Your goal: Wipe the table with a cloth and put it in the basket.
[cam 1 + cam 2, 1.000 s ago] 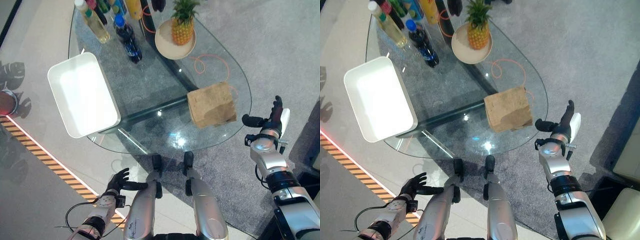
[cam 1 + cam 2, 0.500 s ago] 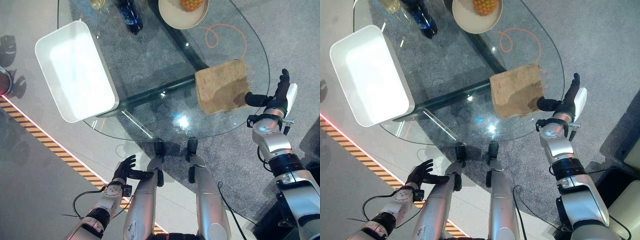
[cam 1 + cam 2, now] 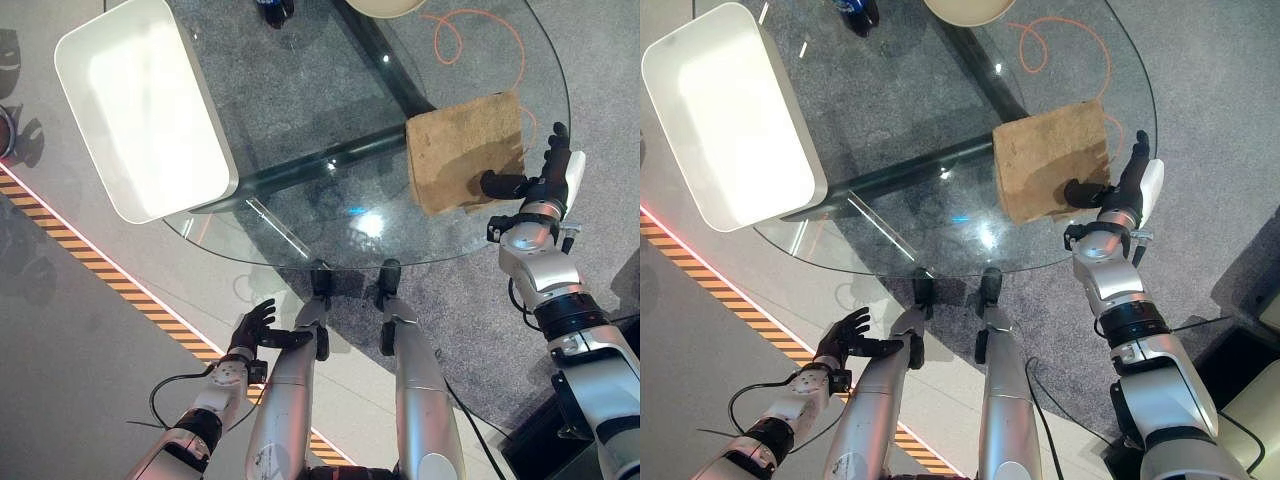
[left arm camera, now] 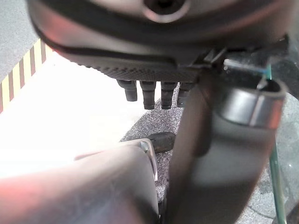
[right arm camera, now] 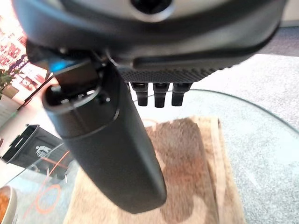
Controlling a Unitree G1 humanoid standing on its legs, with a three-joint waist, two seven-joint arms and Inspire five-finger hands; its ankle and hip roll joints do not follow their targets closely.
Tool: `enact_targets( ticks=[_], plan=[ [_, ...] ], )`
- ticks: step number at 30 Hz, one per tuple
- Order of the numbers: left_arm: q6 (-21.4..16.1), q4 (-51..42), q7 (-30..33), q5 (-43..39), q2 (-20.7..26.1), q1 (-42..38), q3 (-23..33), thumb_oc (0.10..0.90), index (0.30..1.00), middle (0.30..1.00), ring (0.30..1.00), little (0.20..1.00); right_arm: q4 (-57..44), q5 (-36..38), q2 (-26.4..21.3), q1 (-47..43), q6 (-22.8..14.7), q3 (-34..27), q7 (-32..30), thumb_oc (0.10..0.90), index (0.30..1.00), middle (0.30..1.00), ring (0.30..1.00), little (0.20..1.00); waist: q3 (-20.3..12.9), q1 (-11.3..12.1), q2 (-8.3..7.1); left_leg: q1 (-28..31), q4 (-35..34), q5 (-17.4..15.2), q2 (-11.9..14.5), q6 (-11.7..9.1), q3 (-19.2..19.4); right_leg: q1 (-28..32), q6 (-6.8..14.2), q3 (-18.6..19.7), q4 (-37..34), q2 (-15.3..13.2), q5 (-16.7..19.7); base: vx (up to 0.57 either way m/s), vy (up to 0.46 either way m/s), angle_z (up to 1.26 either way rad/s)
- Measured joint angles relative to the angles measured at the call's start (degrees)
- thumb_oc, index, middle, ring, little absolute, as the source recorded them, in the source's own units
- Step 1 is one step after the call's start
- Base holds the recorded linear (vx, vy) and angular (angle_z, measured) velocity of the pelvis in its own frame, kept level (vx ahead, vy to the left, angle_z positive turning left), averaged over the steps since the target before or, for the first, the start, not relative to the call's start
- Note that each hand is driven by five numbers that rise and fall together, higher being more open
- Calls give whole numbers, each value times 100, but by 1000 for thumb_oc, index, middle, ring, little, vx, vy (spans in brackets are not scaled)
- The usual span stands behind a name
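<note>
On my feed the right arm (image 3: 561, 306) is silver-grey, built of rounded shells with black bands at the joints. It ends in a dark right hand (image 3: 548, 183) that bears a long white cover (image 3: 573, 174) along one side. The left arm (image 3: 218, 382) is grey with a black cuff and ends in a matching dark left hand (image 3: 250, 330). Up close I see black fingers (image 5: 159, 95) in a row under a ribbed strip, beside a thick, smooth, dark thumb (image 5: 112, 149).

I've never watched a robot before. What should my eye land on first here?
Probably the brown cloth lying flat near the right edge of the glass table, with the robot's right hand open just above its corner. Next, the big white basket on the table's left edge.
</note>
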Motion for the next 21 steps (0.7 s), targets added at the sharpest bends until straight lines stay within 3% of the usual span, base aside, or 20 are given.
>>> enact_targets(
  ticks=[21],
  plan=[
    [-36,-156,6,-254,22,-165,-103,800,900,900,900,900,631,502,-232,-721,191,305,-387,800,900,900,900,900,-7,-12,-9,-686,347,-5,-89,1,-67,-658,27,-17,378,-115,-82,8,7,2]
  ],
)
